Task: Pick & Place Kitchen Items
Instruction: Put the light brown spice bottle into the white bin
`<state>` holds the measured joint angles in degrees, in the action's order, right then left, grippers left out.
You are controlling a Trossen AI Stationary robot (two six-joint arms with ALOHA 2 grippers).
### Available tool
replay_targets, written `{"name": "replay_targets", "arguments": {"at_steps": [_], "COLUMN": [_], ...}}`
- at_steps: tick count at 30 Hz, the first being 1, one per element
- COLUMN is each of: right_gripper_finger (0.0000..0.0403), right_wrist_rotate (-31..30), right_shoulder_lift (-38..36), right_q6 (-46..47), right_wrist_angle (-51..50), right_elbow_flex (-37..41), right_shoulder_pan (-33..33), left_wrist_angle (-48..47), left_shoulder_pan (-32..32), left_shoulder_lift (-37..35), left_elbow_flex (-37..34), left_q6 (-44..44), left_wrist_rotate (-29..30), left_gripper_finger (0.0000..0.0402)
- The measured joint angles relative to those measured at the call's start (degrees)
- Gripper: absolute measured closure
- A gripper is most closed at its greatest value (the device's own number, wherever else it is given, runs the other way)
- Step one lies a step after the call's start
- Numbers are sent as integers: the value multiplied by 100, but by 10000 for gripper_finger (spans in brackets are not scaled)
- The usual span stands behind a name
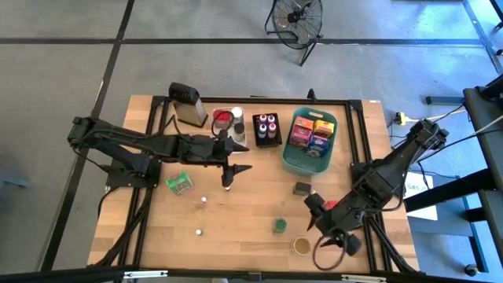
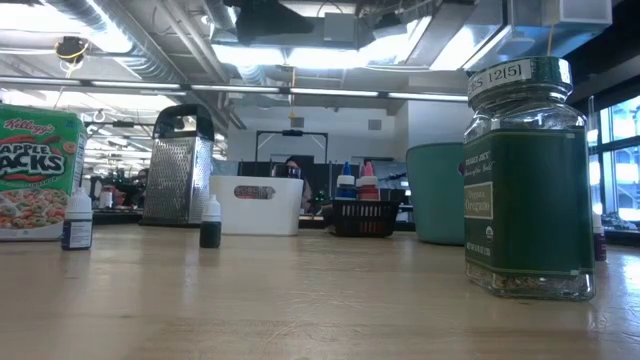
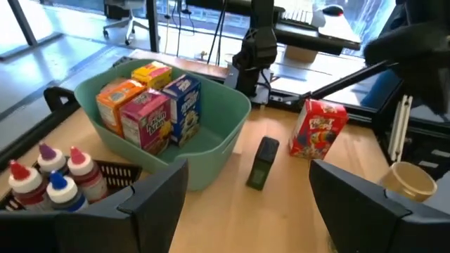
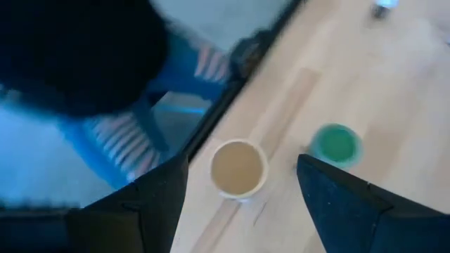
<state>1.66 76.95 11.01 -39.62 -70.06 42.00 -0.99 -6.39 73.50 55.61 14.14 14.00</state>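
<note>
Kitchen items lie scattered on the wooden table: a green cereal packet (image 1: 179,183), a few little capped bottles (image 1: 203,200) (image 1: 198,233), a green-lidded jar (image 1: 278,226), a tan round can (image 1: 302,246), a dark small box (image 1: 302,189) and a red box (image 3: 320,130). My left gripper (image 1: 233,174) hovers open above the table's middle, facing the teal basket (image 3: 211,140). My right gripper (image 1: 322,237) hangs open above the near right corner. In the right wrist view the tan can (image 4: 239,167) shows between its fingers, well below them.
The teal basket (image 1: 310,161) holds several coloured boxes. Beside it stand a black tray (image 1: 267,130) of capped bottles, a white bin (image 1: 228,119) and a metal grater (image 1: 187,104) along the far edge. The table's near edge lies close to the tan can.
</note>
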Motion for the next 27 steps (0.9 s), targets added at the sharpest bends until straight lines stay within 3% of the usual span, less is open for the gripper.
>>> {"name": "replay_targets", "arguments": {"at_steps": [6,15,22,27], "right_gripper_finger": [124,121,121,121], "right_wrist_rotate": [-591,-622,-1547,-2132], "right_shoulder_lift": [165,531,531,531], "right_q6": [651,1385,2140,2350], "right_wrist_angle": [65,-448,-698,-330], "right_elbow_flex": [0,0,2,212], "right_shoulder_pan": [50,135,990,1616], "left_wrist_angle": [-27,-35,-30,-49], "left_shoulder_pan": [0,0,11,11], "left_shoulder_lift": [2,-1,-1,2], "left_elbow_flex": [0,0,0,0], "left_q6": [224,140,-171,-184], "left_wrist_rotate": [-4,0,2,2], "left_gripper_finger": [109,109,109,109]}}
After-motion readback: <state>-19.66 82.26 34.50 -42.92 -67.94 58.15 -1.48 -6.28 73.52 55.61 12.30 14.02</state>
